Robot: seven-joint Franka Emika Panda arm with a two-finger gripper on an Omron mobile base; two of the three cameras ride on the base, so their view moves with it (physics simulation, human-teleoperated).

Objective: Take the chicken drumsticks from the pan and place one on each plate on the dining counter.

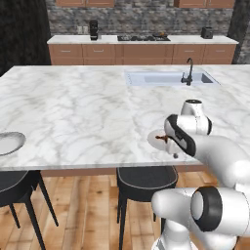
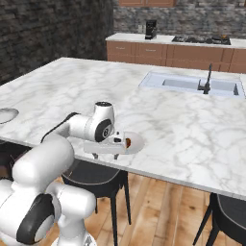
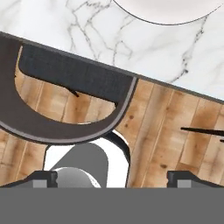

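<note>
One chicken drumstick (image 1: 161, 138) (image 2: 128, 142), small and orange-brown, lies on a grey-white plate (image 1: 153, 138) (image 2: 136, 142) near the front edge of the dining counter (image 1: 83, 112) (image 2: 67, 91). My gripper (image 1: 175, 154) (image 2: 105, 156) (image 3: 112, 179) hangs just off that edge, on the near side of the plate, fingers pointing down. It is open wide with nothing between them. The plate's rim (image 3: 166, 13) shows at the top of the hand view. A second plate (image 1: 10, 142) (image 2: 7, 114) lies bare at the counter's far left. The pan (image 1: 159, 35) is a small dark shape on the far cooktop.
A black stool (image 1: 146, 177) (image 3: 65, 74) stands under the counter edge right below my gripper, another stool (image 1: 14, 181) to the left. A sink (image 1: 168, 78) (image 2: 197, 84) with a dark faucet (image 1: 189, 73) is set in the counter's far right. Brown drawer cabinets (image 1: 141, 51) line the back wall.
</note>
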